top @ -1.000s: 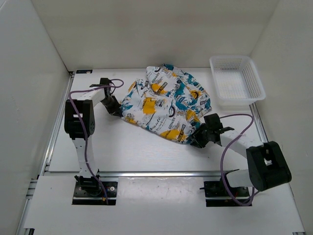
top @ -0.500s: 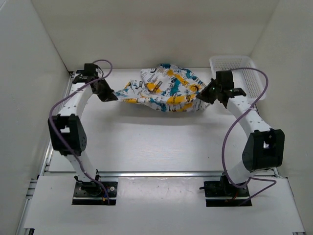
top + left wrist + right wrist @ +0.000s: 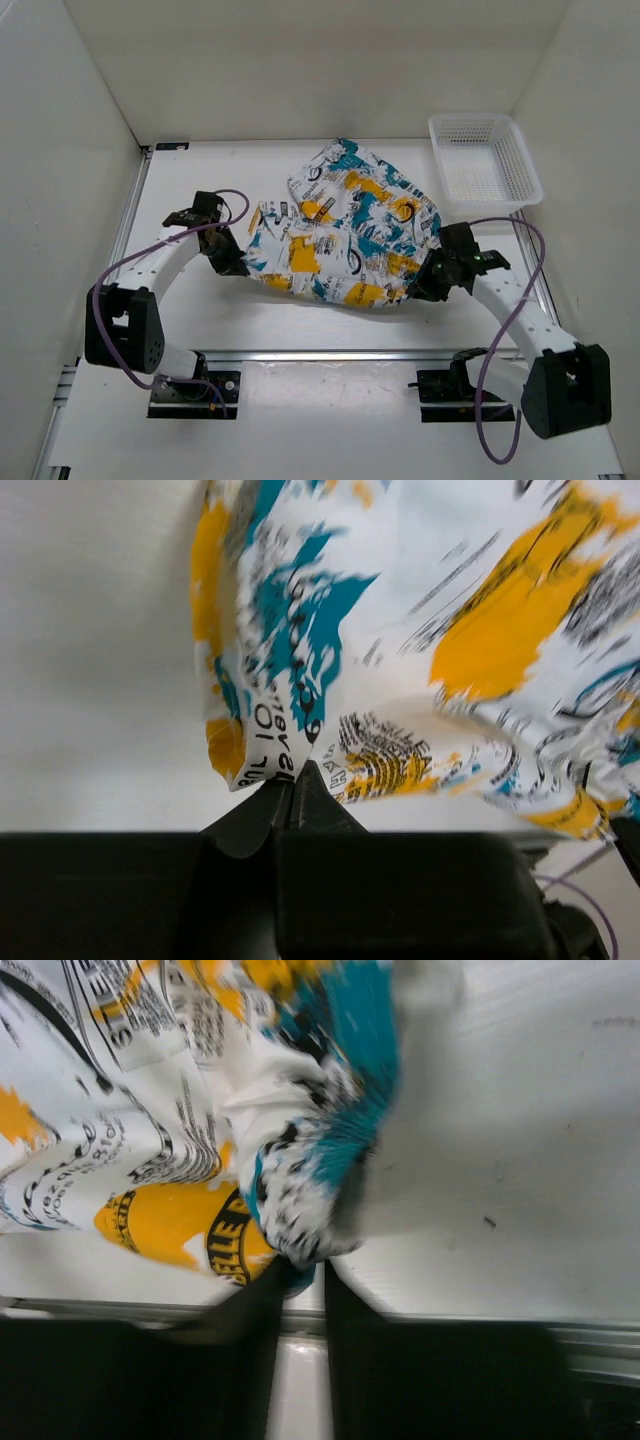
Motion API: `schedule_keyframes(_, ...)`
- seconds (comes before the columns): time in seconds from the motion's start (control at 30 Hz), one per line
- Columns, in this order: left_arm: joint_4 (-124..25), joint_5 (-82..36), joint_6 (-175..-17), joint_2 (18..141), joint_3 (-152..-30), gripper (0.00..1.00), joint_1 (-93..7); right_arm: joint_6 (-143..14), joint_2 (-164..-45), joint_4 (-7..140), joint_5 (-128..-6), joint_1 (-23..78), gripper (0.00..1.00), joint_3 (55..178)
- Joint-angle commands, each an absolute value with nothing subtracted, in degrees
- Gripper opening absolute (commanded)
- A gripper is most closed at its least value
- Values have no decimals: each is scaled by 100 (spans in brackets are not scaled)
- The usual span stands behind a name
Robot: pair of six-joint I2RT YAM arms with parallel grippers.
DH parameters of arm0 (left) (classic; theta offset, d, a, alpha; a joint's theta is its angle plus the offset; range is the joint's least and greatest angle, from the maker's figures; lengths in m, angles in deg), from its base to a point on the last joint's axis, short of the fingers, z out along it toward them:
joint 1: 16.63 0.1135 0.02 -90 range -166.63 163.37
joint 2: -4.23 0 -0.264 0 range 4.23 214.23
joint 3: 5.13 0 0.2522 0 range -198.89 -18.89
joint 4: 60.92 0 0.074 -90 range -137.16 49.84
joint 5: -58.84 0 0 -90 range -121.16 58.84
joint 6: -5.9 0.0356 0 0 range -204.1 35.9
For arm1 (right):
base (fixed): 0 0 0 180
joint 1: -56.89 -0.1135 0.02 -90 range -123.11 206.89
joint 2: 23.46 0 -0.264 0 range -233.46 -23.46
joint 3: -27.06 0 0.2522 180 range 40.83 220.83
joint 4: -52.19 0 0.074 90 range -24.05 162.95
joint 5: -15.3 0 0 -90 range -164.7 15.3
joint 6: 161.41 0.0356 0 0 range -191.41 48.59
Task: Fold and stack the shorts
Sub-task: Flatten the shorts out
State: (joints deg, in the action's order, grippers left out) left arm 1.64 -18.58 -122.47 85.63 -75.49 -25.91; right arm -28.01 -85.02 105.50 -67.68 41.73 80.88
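Observation:
The printed shorts [image 3: 345, 225] lie spread over the middle of the table, white with teal, yellow-orange and black print. My left gripper [image 3: 236, 263] is shut on their left near corner; in the left wrist view the fingertips [image 3: 296, 780] pinch the cloth edge of the shorts [image 3: 400, 640]. My right gripper [image 3: 425, 283] is shut on the right near corner; in the right wrist view the shorts [image 3: 200, 1110] bunch at my gripper [image 3: 302, 1265]. Both corners are held a little above the table.
A white mesh basket [image 3: 485, 165] stands at the back right of the table. White walls close in the left, back and right sides. A metal rail [image 3: 320, 353] runs along the near edge.
Both grippers have swung from the back of the table toward the near edge, dragging the shorts with them. The shorts went from a narrow hanging band to a wider spread.

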Motion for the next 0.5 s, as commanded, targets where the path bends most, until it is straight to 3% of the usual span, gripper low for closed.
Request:
schedule_keyframes(0.0, -102, -2333, -12347, 8612, -7821, 10, -2568, -2974, -9407, 10277, -6873, 4142, 42, 8712)
schedule_keyframes(0.1, -102, -2334, -12294, 8737, -7901, 10, -2568, -3115, -9720, 10331, -6873, 4195, 55, 9136)
schedule_keyframes(0.27, -102, -2448, -12294, 8737, -7901, 10, -2568, -2904, -9079, 10164, -6707, 4467, 68, 8331)
schedule_keyframes(0.47, -102, -2448, -12242, 8904, -7962, 10, -2621, -2782, -8542, 10040, -6328, 4590, 70, 7520)
